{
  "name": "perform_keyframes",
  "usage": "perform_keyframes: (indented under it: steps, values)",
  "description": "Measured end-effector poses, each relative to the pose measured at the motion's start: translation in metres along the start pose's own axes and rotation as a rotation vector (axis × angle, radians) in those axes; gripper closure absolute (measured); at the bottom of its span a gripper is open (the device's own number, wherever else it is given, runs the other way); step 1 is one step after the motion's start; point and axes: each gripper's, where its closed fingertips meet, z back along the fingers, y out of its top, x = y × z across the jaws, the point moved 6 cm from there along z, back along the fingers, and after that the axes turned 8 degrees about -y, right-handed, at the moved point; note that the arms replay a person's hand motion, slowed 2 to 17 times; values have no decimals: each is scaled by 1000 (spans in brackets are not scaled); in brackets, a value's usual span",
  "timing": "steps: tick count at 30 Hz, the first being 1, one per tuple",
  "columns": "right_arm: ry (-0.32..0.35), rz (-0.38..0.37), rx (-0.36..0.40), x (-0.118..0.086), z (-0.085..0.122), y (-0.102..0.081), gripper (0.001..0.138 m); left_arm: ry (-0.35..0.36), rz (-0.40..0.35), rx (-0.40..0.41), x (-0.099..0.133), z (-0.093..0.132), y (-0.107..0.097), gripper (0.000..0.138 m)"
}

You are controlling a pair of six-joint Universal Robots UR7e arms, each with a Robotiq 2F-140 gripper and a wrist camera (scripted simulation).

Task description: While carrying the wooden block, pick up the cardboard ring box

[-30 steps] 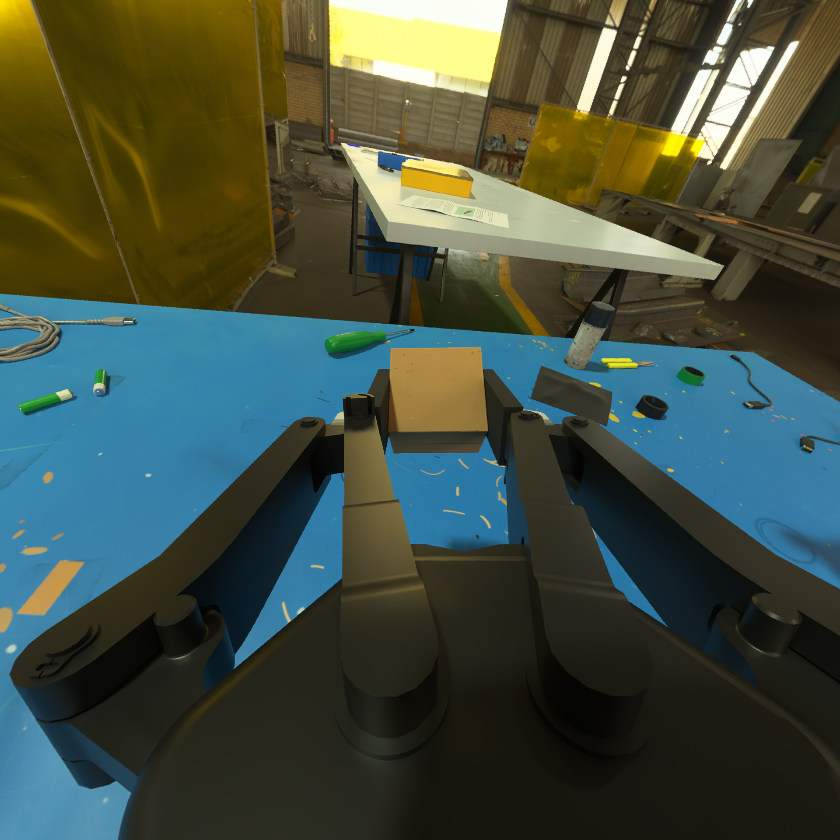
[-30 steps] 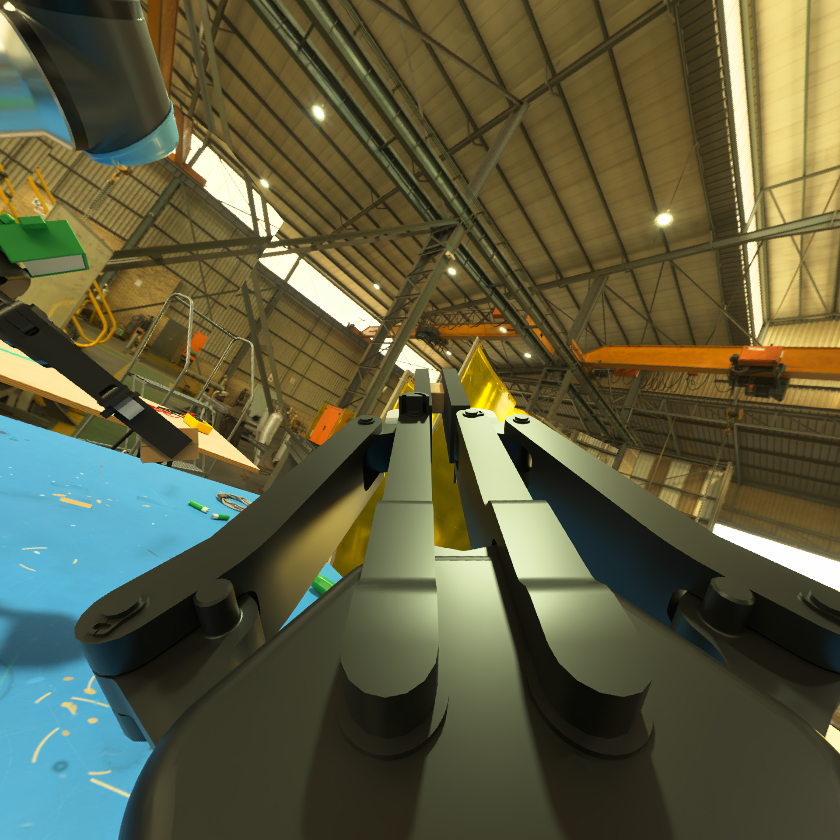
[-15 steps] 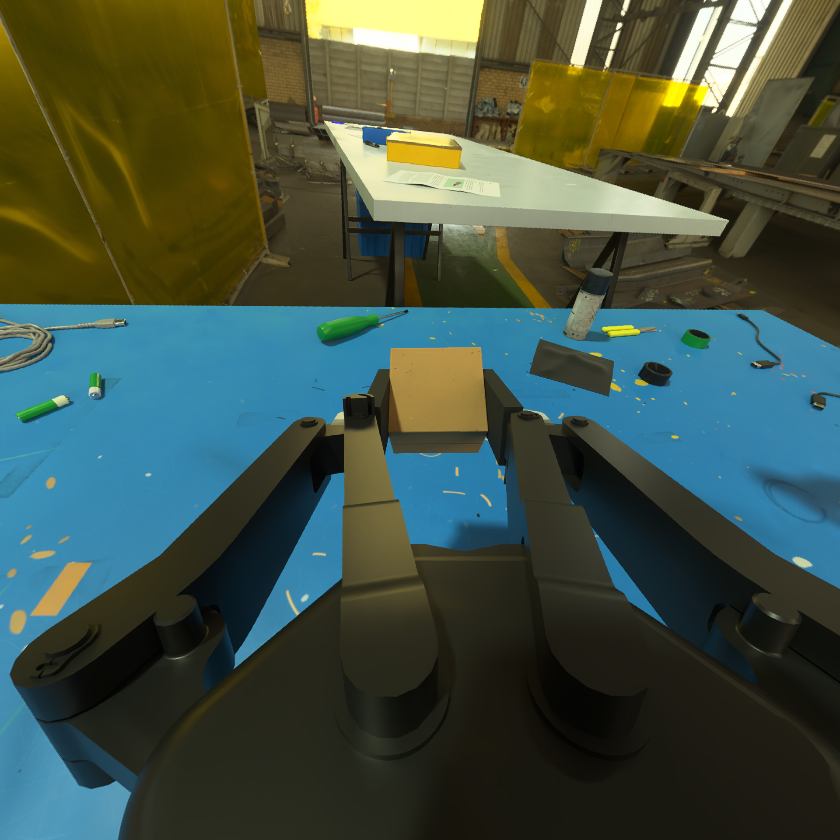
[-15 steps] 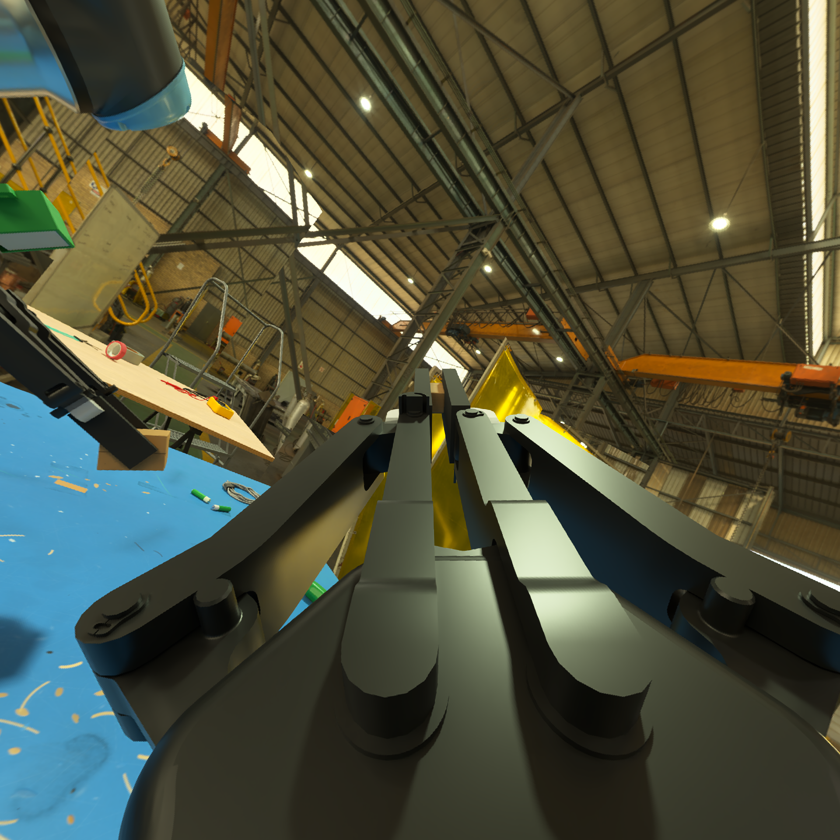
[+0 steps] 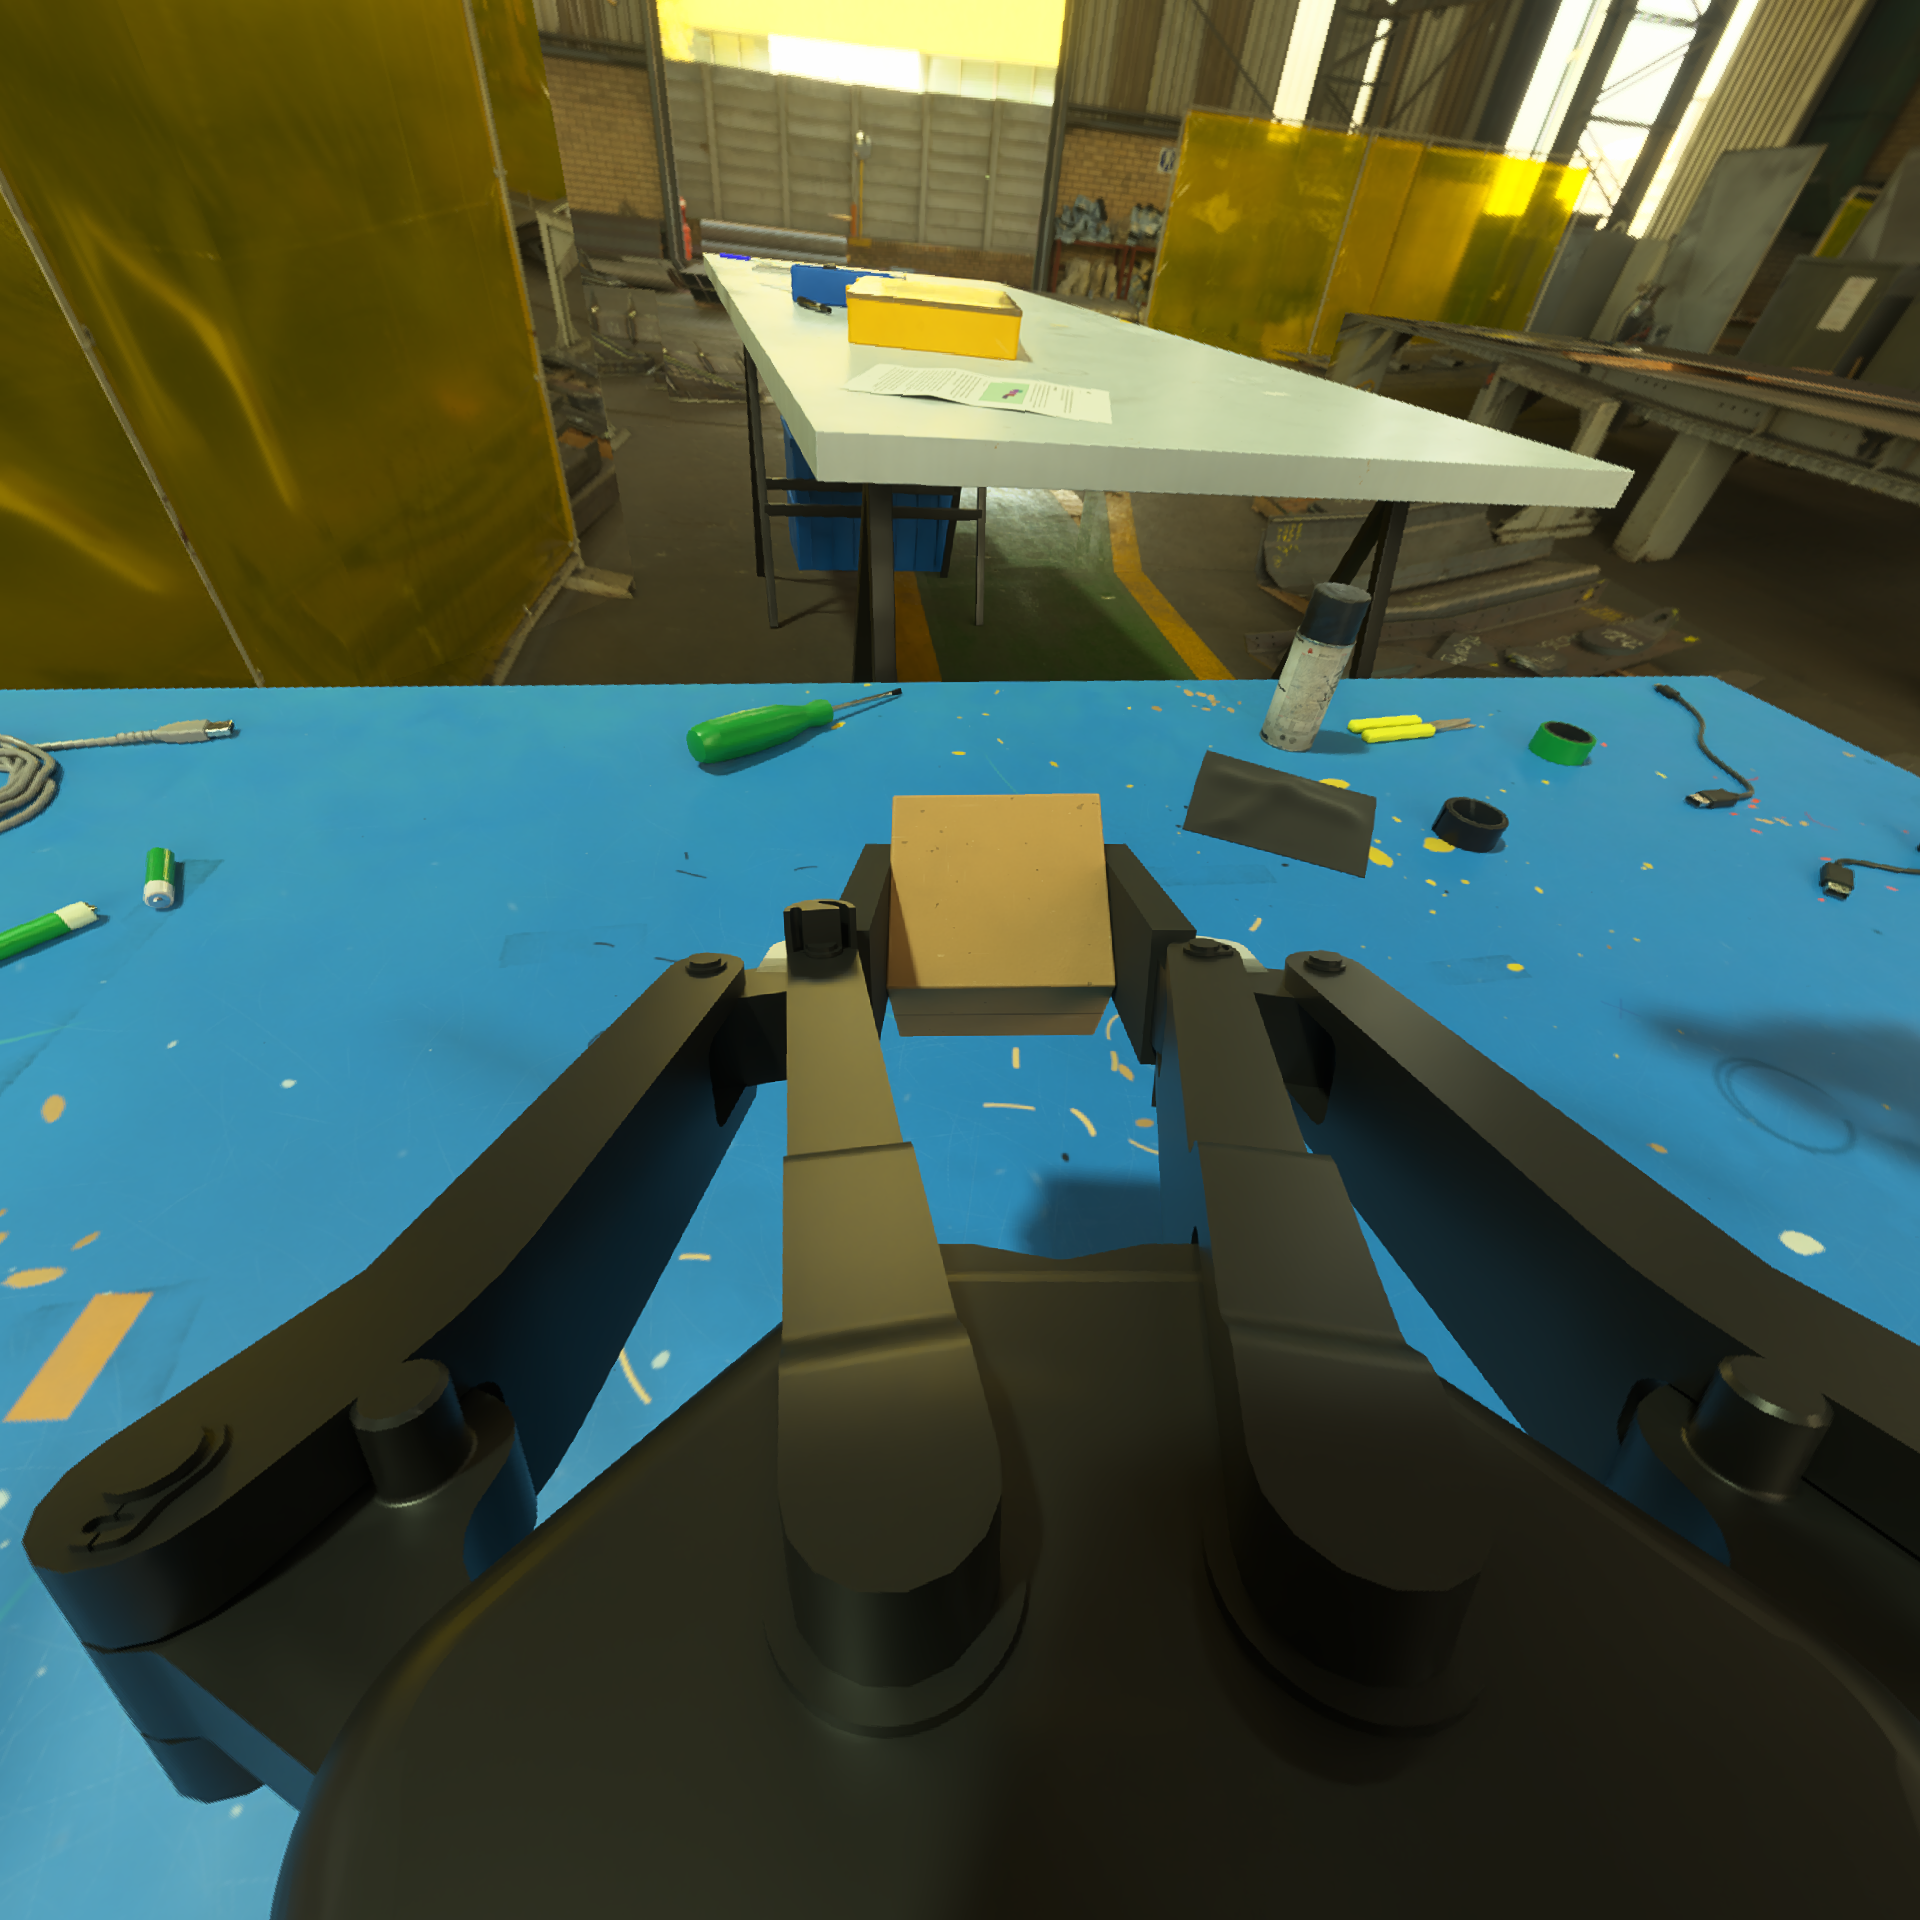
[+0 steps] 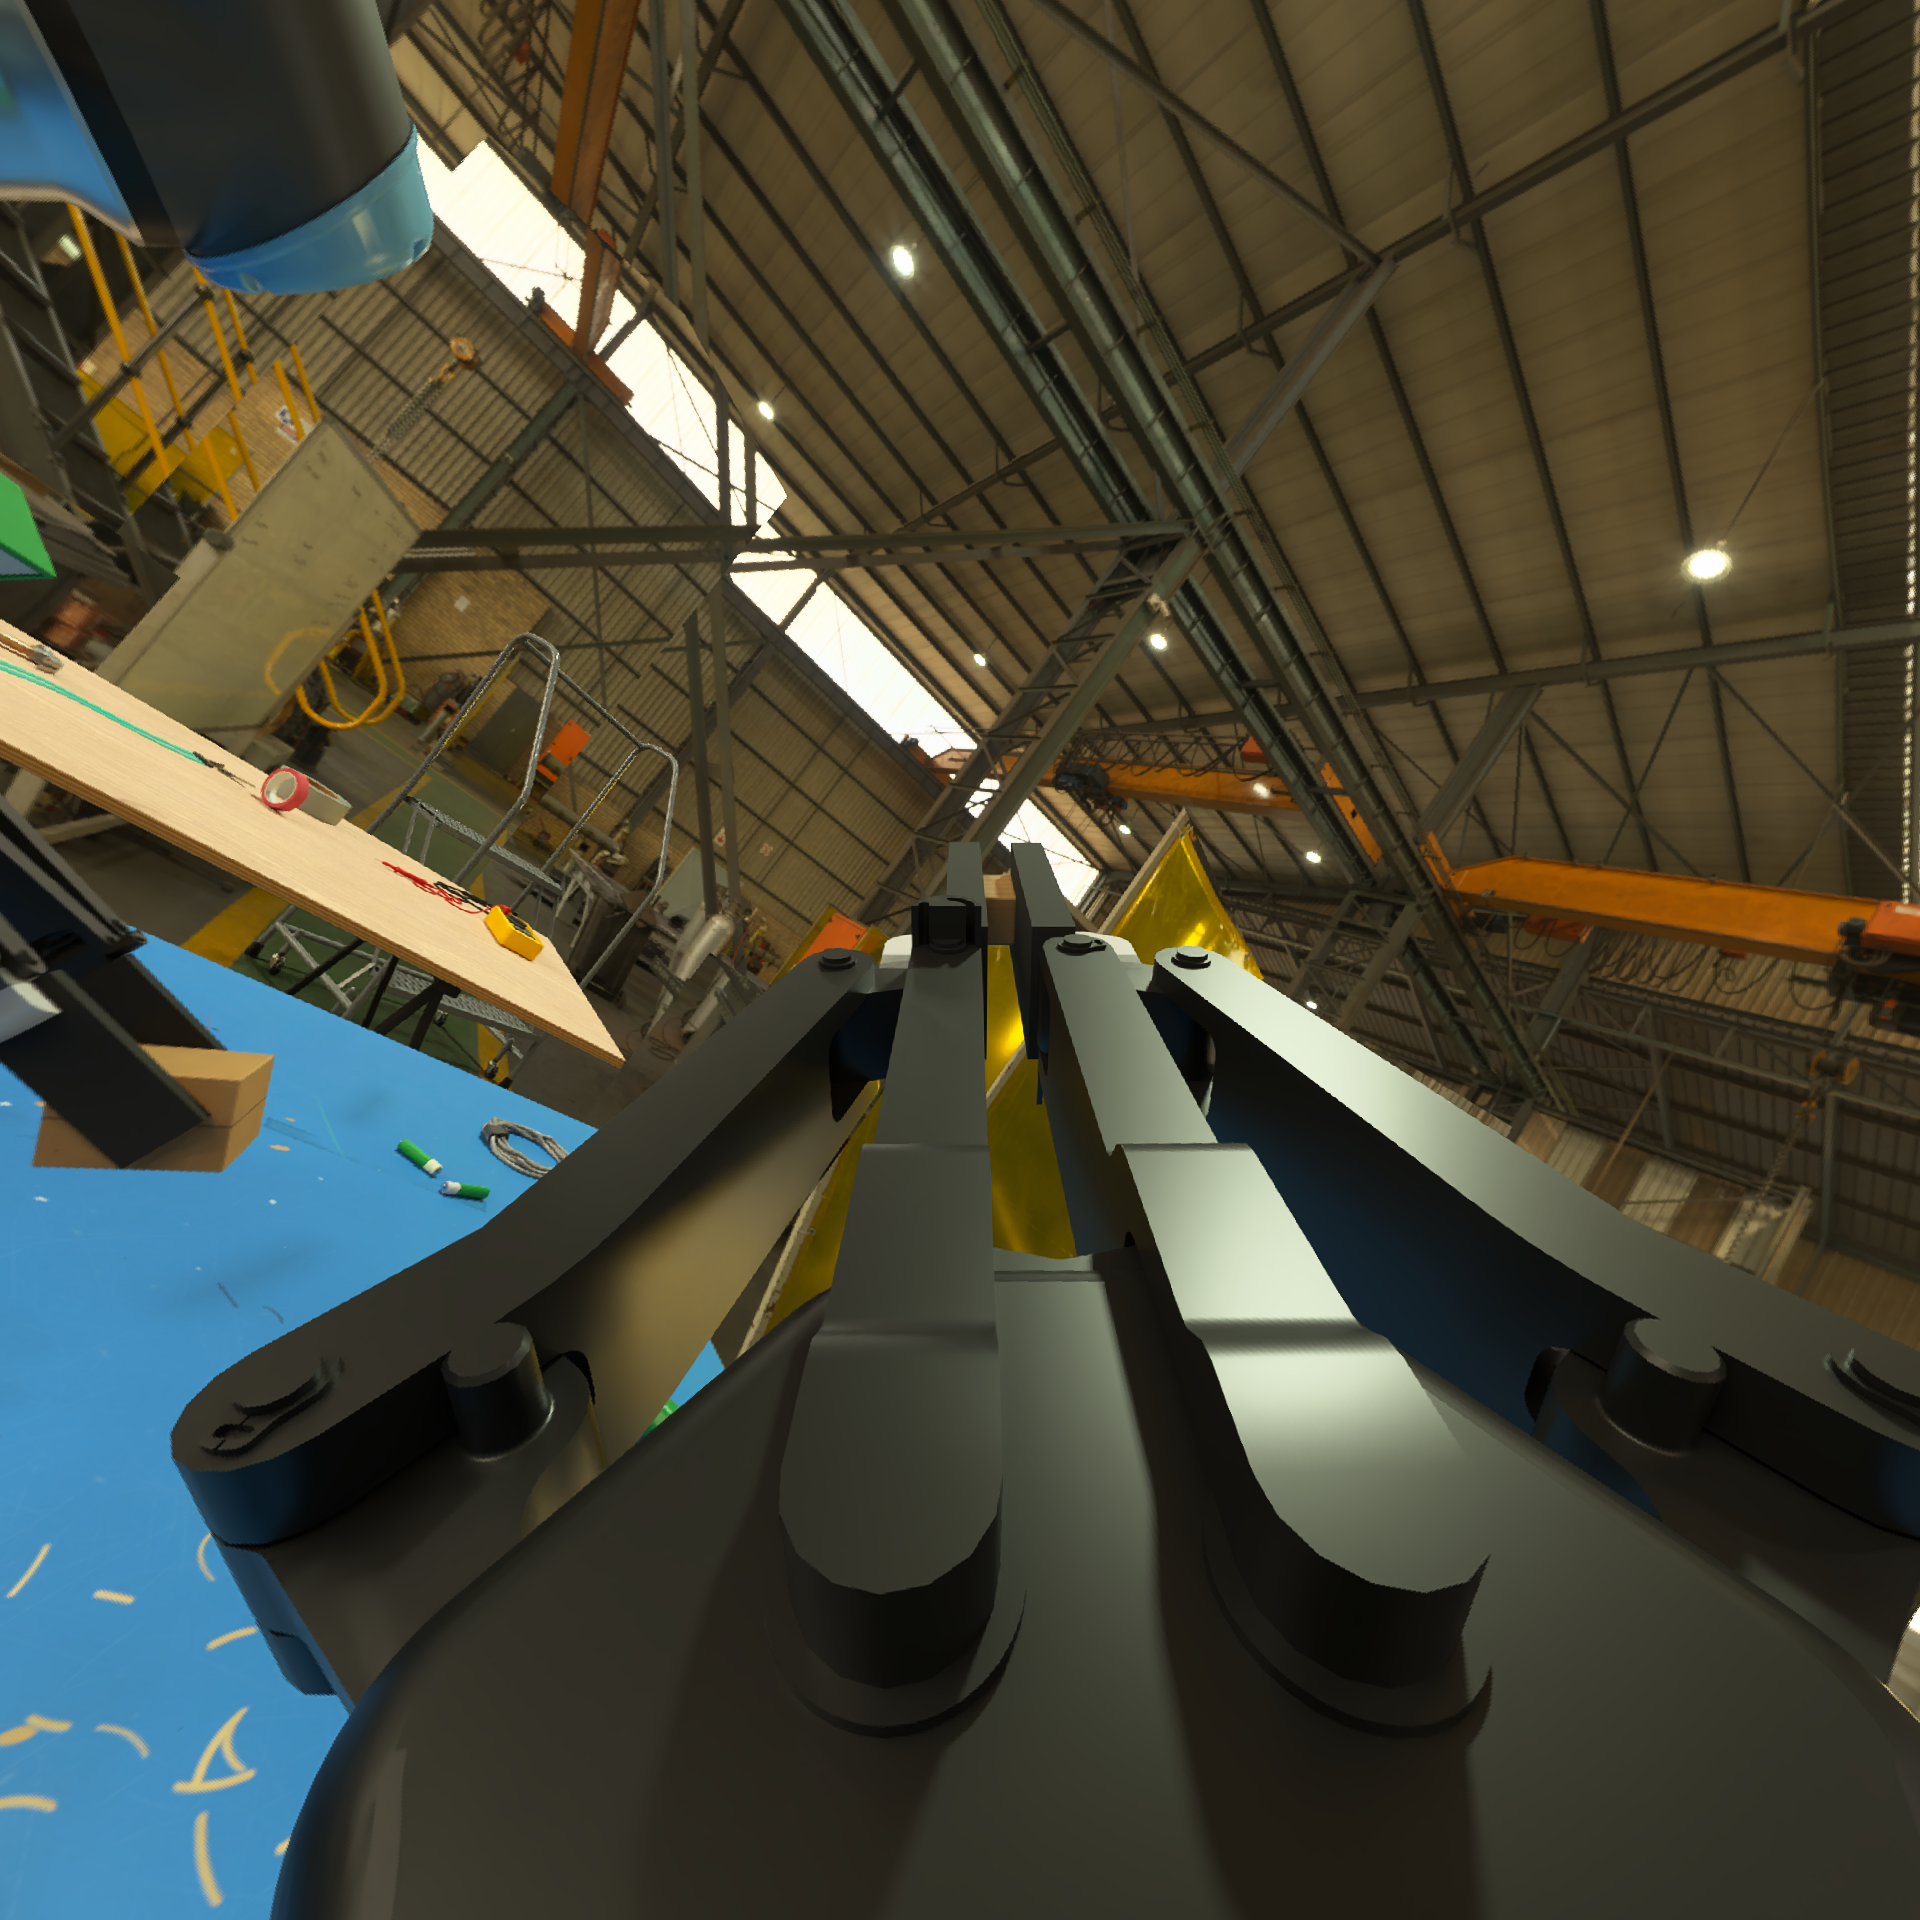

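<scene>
My left gripper (image 5: pixel 1000 883) is shut on the cardboard ring box (image 5: pixel 997 904), a tan box with a lid seam, and holds it a little above the blue table (image 5: pixel 416 935). A shadow lies on the table under it. The box also shows in the right wrist view (image 6: pixel 213 1091), clamped by the left gripper's dark fingers (image 6: pixel 94 1081). My right gripper (image 6: pixel 997 883) points up toward the hall roof, its jaws nearly together on a thin tan sliver of the wooden block (image 6: pixel 1000 906). Most of the block is hidden by the fingers.
Along the table's far edge lie a green screwdriver (image 5: pixel 774 724), a spray can (image 5: pixel 1307 675), a dark flat pouch (image 5: pixel 1283 826), a black ring (image 5: pixel 1469 824), a green tape roll (image 5: pixel 1561 742) and cables (image 5: pixel 1714 774). A grey cable coil (image 5: pixel 21 769) and green markers (image 5: pixel 158 876) lie left.
The left gripper has levelled out and kept its hold on the ring box. The right gripper's view has swung, so the left gripper and box now sit lower in it.
</scene>
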Motion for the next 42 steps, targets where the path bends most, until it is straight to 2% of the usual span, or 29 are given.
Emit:
perform_keyframes:
  steps: [14,33,42]
  values:
    - [-11,37,29,14,-30,19,131,0,-16,-21,4,-1,-6,88]
    - [-62,50,68,30,-40,39,131,-2,-28,-36,2,3,-9,88]
    - [-52,42,72,34,-50,43,131,-1,-43,-49,1,7,-10,88]
